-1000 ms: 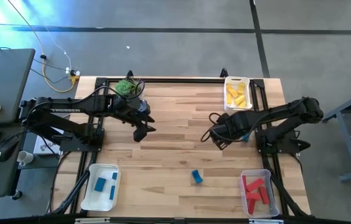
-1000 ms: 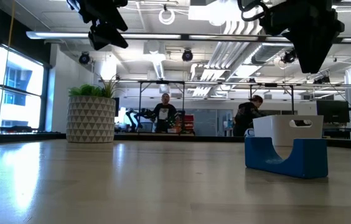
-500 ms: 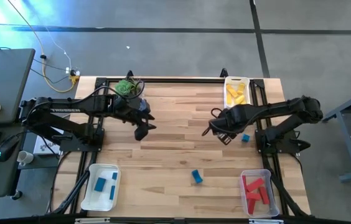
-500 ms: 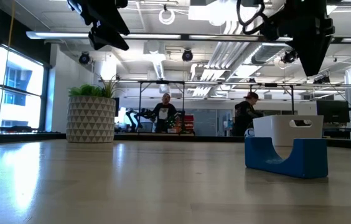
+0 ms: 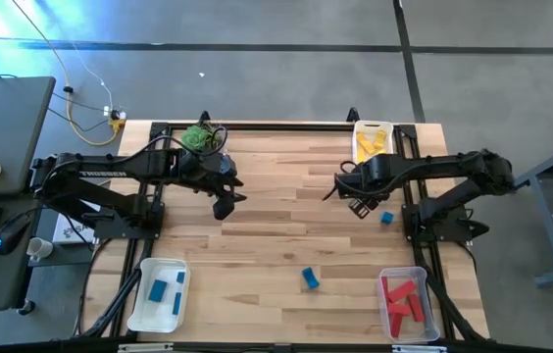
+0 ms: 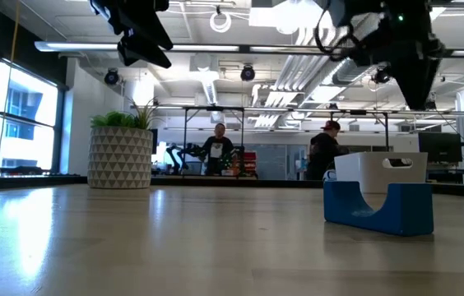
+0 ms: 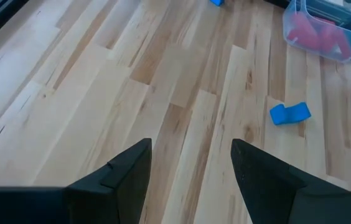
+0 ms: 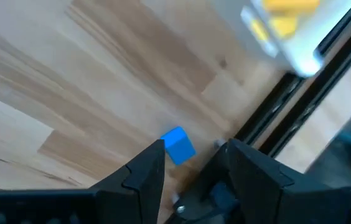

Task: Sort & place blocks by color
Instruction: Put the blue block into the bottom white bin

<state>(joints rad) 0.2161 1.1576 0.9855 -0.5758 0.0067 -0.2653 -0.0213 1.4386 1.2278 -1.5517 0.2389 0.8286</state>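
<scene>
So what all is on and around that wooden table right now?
Loose blocks: two, blue; an arch-shaped one near the front middle, a small cube by the right arm.
Blue-block tray: one, white, front left corner, three blue blocks inside.
Red-block tray: one, clear, front right corner, several red blocks.
Yellow-block tray: one, white, back right, yellow blocks.
Potted plant: one, green, back left.
People: two, far across the room.
Left gripper: open, empty, above the table's left half.
Right gripper: open, empty, near the cube.
</scene>
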